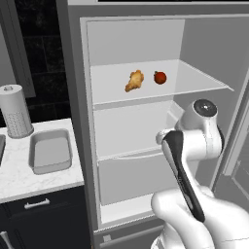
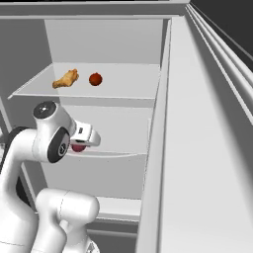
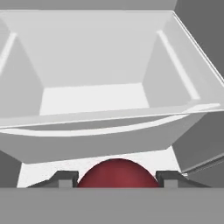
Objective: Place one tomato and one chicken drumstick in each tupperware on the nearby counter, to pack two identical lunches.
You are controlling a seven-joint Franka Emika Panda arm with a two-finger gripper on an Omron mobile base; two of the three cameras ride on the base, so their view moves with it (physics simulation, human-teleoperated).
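gripper (image 3: 117, 180): jaws closed on a red tomato (image 3: 117, 174), at 6 o'clock in hand view, facing open fridge (image 1: 85, 121)
upper shelf (image 1: 204, 82): drumstick (image 1: 134, 80), second tomato (image 1: 160, 77) at its 3 o'clock
tupperware (image 1: 49, 151): on counter (image 1: 14, 170), 9 o'clock in left view, nothing inside

No readable text, labels, brands, numbers or signs on any surface.

The held tomato (image 3: 117, 174) is cut off below by the grey band.
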